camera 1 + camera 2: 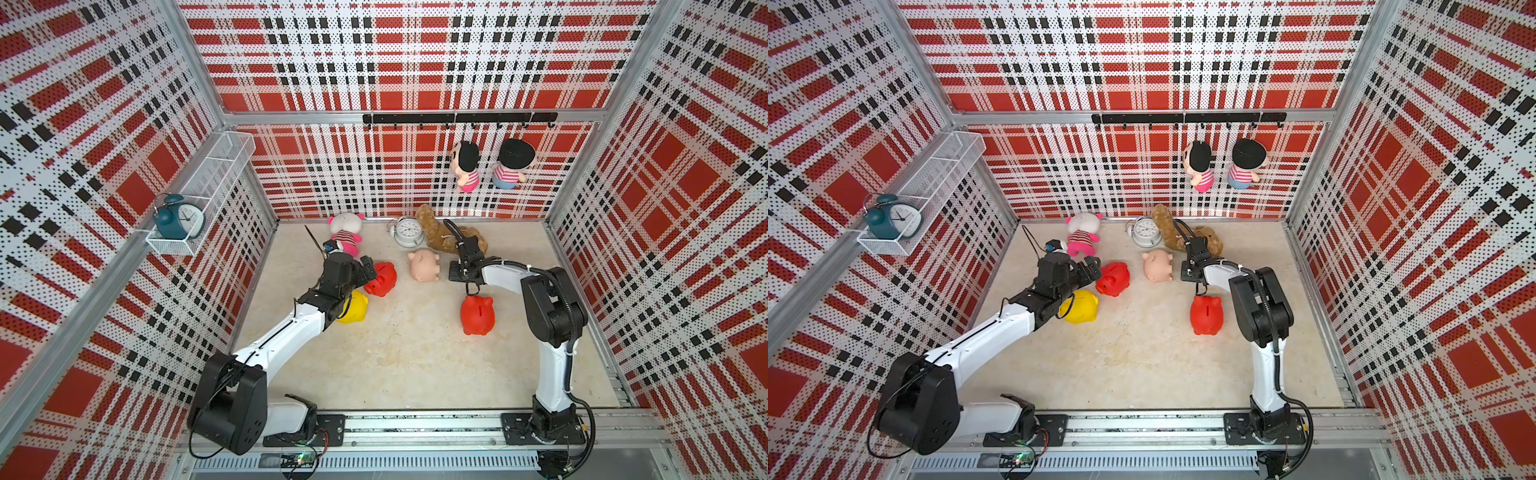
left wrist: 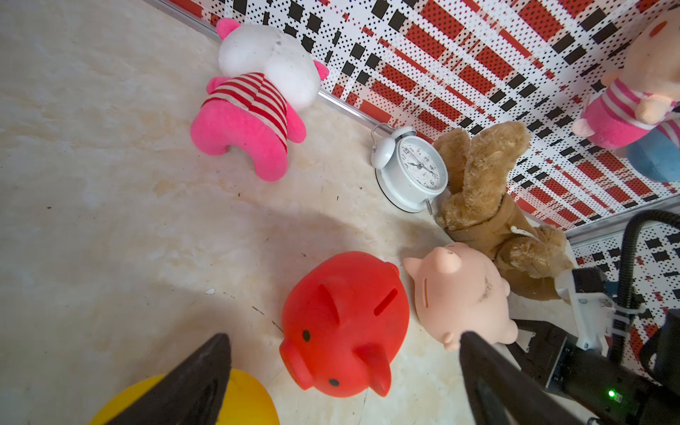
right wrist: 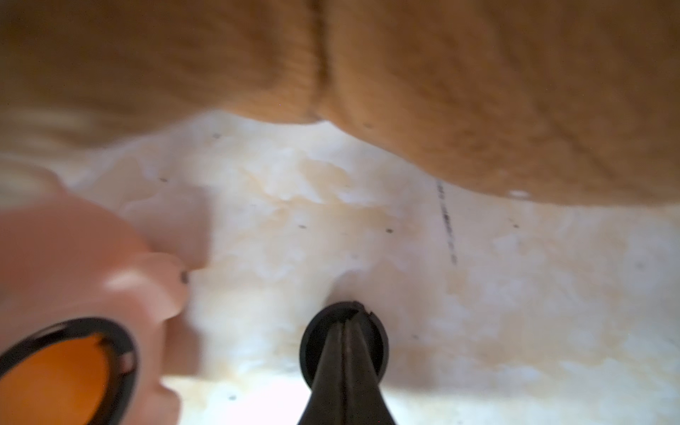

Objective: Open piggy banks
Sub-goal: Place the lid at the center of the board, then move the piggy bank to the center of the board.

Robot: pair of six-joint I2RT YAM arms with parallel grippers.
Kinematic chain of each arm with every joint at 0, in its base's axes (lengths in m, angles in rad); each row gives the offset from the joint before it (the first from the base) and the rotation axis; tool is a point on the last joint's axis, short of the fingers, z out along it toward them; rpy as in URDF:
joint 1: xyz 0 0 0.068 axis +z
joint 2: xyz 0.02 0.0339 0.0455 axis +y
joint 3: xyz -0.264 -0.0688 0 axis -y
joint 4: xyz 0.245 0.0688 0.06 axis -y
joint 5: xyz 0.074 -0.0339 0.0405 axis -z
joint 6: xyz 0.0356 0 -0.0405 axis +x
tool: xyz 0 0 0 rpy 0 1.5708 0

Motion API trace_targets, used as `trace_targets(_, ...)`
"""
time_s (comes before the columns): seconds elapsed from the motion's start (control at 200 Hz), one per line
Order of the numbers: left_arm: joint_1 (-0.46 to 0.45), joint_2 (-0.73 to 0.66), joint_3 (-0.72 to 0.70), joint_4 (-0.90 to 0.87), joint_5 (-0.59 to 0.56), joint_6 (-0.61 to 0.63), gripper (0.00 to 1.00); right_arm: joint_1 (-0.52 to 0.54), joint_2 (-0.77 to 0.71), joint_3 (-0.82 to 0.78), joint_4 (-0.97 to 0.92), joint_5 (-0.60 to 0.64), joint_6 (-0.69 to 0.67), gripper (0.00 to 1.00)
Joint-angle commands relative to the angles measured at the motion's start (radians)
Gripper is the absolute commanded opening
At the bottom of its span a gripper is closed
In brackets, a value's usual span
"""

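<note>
Four piggy banks lie on the floor. A red one (image 1: 382, 279) (image 2: 346, 323) sits upright beyond and below the fingers of my open left gripper (image 1: 368, 268) (image 2: 344, 338), untouched. The yellow one (image 1: 354, 308) (image 2: 254, 401) is under the left wrist. The pale pink one (image 1: 424, 266) (image 2: 460, 290) (image 3: 73, 257) lies on its side, and its black-rimmed belly hole (image 3: 62, 368) is open. My right gripper (image 1: 456, 272) (image 3: 344, 331), just beside it, is shut on a round black plug (image 3: 312, 342) above the floor. A second red one (image 1: 477, 314) stands upright near the right arm.
A pink-and-white plush (image 1: 345, 237), a white alarm clock (image 1: 409, 232) and a brown plush dog (image 1: 440, 237) lie along the back wall, the dog close behind the right gripper. Two dolls (image 1: 465, 166) hang from a hook rail. A wire shelf (image 1: 199, 183) holds a teal clock.
</note>
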Motion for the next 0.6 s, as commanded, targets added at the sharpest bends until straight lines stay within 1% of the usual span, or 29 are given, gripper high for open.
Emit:
trace_targets(0.0,0.008,0.020,0.005,0.033,0.010,0.000,0.98,-0.008,-0.024,-0.006,-0.008,0.012,-0.017,0.11)
trace_targets(0.025,0.008,0.030,0.013,0.033,0.011,0.001,0.98,-0.008,-0.030,-0.003,-0.013,0.012,-0.017,0.16)
trace_targets(0.125,0.008,0.077,0.039,0.041,0.016,0.007,0.98,-0.007,-0.077,-0.012,-0.014,0.024,-0.019,0.28)
trace_targets(0.266,0.009,0.152,0.094,0.046,0.013,0.025,0.98,-0.007,-0.195,-0.049,-0.015,0.048,-0.032,0.36)
trace_targets(0.321,0.008,0.188,0.117,0.048,0.009,0.030,0.98,-0.007,-0.247,-0.069,-0.018,0.054,-0.034,0.44)
trace_targets(0.416,0.007,0.248,0.155,0.052,0.010,0.035,0.98,-0.007,-0.344,-0.109,-0.018,0.061,-0.041,0.52)
trace_targets(0.501,0.001,0.305,0.192,0.051,0.011,0.041,0.98,-0.007,-0.439,-0.144,-0.020,0.068,-0.045,0.63)
trace_targets(0.596,-0.010,0.371,0.238,0.048,0.016,0.059,0.98,-0.007,-0.530,-0.178,-0.009,0.063,-0.053,0.71)
